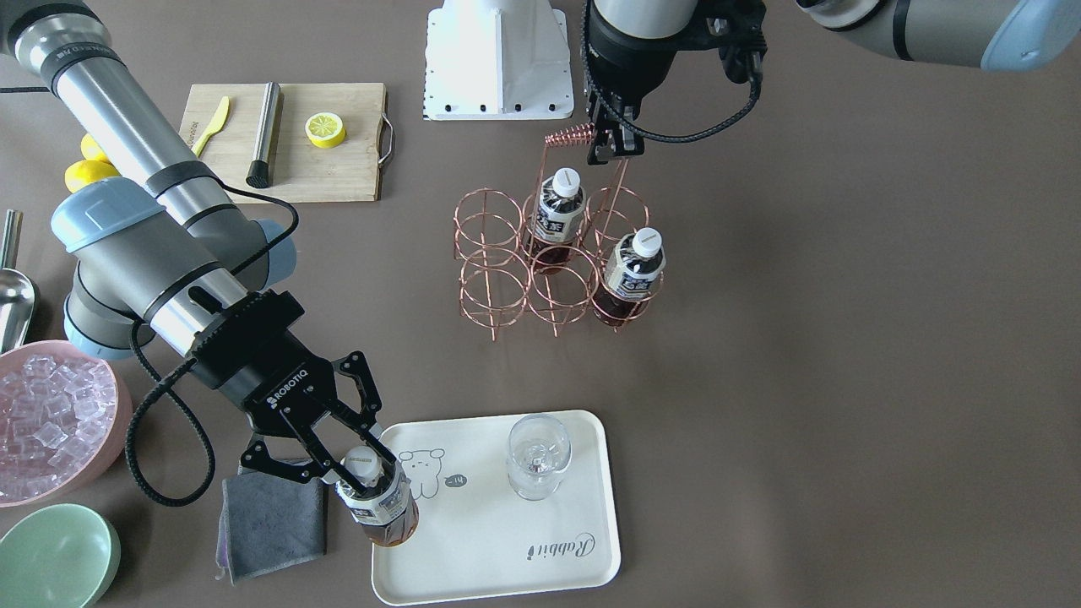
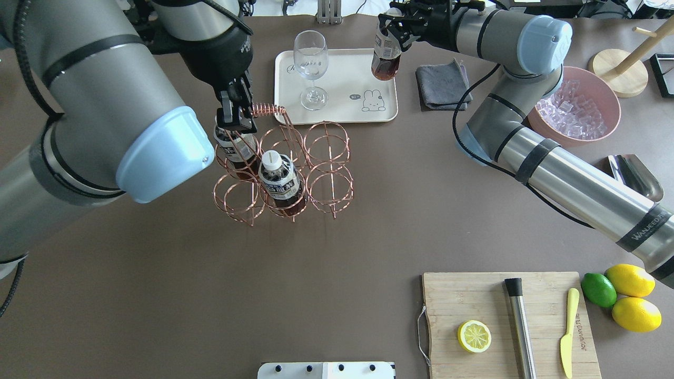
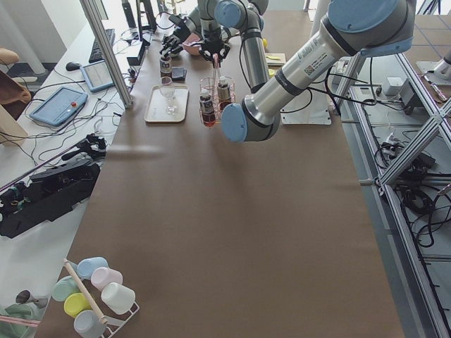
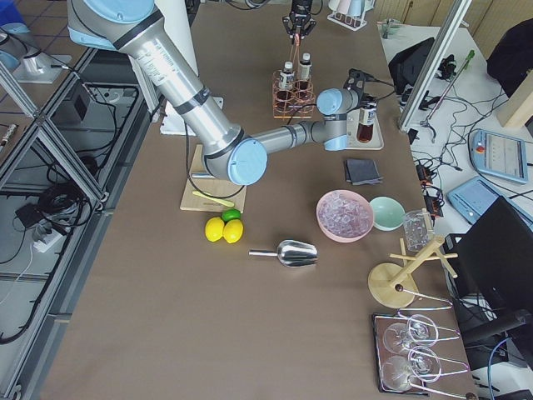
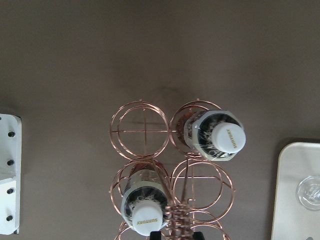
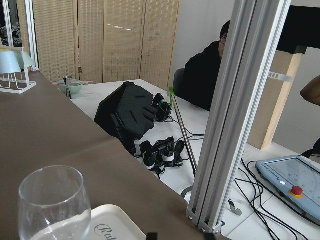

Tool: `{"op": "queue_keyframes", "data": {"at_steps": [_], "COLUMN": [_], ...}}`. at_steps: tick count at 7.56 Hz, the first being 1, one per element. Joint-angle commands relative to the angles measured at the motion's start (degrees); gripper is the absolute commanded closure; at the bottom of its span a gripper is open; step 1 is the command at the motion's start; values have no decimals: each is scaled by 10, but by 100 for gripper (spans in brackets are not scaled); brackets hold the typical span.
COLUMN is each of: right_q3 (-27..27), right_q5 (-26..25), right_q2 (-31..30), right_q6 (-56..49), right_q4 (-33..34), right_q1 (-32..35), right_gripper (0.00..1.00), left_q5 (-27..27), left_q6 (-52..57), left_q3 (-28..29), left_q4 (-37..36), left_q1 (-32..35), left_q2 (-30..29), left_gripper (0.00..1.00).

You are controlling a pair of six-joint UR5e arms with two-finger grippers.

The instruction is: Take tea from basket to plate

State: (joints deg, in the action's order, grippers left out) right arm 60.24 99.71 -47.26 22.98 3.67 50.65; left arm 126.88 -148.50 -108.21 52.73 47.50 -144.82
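Note:
My right gripper (image 1: pixel 365 469) is shut on a tea bottle (image 1: pixel 382 507) near its white cap. It holds the bottle tilted over the edge of the cream plate (image 1: pixel 498 545), on the side nearest the grey cloth. The overhead view shows this bottle (image 2: pixel 385 55) at the plate's (image 2: pixel 342 108) right edge. My left gripper (image 1: pixel 612 150) is shut on the coiled handle (image 1: pixel 570 135) of the copper wire basket (image 1: pixel 490 279). Two more tea bottles (image 1: pixel 557 211) (image 1: pixel 633 270) stand in the basket's cells. The left wrist view looks down on them (image 5: pixel 220 137) (image 5: pixel 145 212).
A wine glass (image 1: pixel 538 456) stands on the plate. A grey cloth (image 1: pixel 270 523), a pink bowl of ice (image 1: pixel 51 422) and a green bowl (image 1: pixel 55 557) lie beside the right arm. A cutting board (image 1: pixel 287 143) with a lemon half sits further back.

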Motion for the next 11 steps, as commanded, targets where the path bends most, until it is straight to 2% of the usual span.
{"op": "queue_keyframes", "data": {"at_steps": [1,3,5,7,8,9,10,11], "right_q3": [-11,-29,-30,-30,-30,-29,-26,-25], "right_q5": [-34,-54,-55,-55,-55,-55,-55,-54], "right_q2": [7,6,7,5,5,4,6,5], "right_q6": [2,5,5,5,5,5,5,10], "right_q4": [-3,-35,-37,-38,-37,-37,-37,-37], "right_q1": [-24,-43,-49,-50,-50,-50,-47,-47], "right_gripper": [100,100,100,100,100,69,19,0], "left_q5": [34,34,28,29,31,30,29,29], "left_q6": [124,223,323,462,538,560,566,582], "left_q3": [-22,-23,-14,-9,12,50,90,145], "left_q4": [-107,-119,-119,-116,-92,-57,-21,2], "left_q1": [93,155,199,281,299,316,333,337], "left_q2": [3,65,106,169,208,224,226,224], "left_gripper": [100,100,100,100,100,100,100,100]}}
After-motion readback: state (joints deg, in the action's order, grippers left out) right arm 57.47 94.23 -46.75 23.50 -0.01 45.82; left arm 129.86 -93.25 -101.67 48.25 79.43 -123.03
